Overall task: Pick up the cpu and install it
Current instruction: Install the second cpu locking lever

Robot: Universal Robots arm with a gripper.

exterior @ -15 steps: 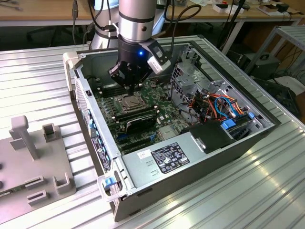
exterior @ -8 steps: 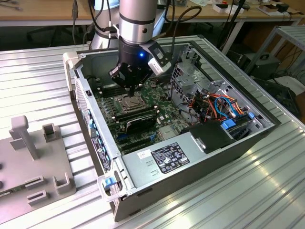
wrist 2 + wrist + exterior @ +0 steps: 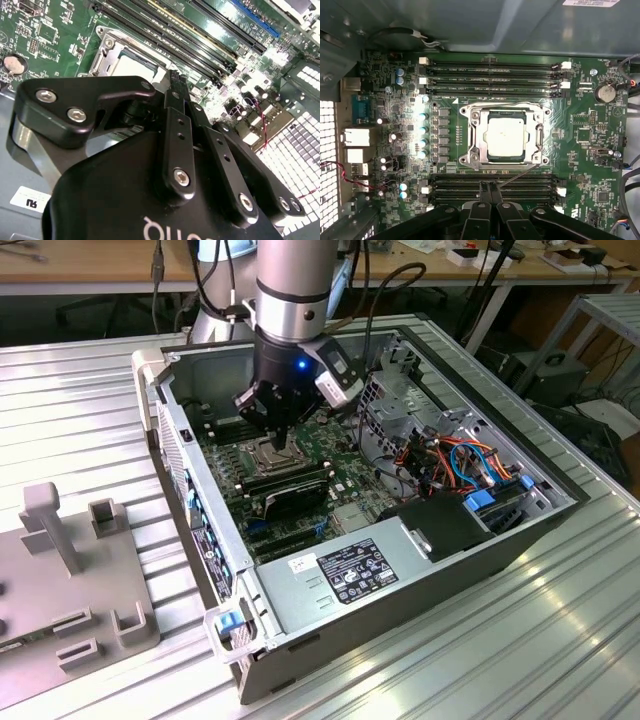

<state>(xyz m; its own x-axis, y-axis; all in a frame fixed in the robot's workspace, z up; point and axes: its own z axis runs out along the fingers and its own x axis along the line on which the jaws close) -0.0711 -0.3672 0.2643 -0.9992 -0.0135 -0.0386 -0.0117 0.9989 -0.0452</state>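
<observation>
The cpu (image 3: 506,136) lies flat in the socket (image 3: 505,136) on the motherboard (image 3: 580,150), its pale silver top facing up and framed on all sides by the socket's metal bracket; in the second wrist view the cpu (image 3: 134,66) shows just beyond the black body of the gripper (image 3: 176,84). Nothing touches the chip. The gripper (image 3: 490,190) hangs above the board beside the socket, over the RAM slots (image 3: 492,182), and its fingers (image 3: 484,192) are pressed together with nothing between them. More RAM slots (image 3: 492,77) run along the socket's far side, and a round coin battery (image 3: 606,92) sits near a corner of the board. In the exterior view the arm (image 3: 292,300) reaches down into the open computer case (image 3: 200,540), with the gripper (image 3: 283,445) low over the motherboard (image 3: 345,475). A power supply (image 3: 350,570) sits at the near end of the case, coloured cables (image 3: 470,460) bunch toward the exterior view's right, and the case rests on a ribbed metal counter (image 3: 480,640). A grey fixture (image 3: 60,570) stands on the counter at the exterior view's left.
</observation>
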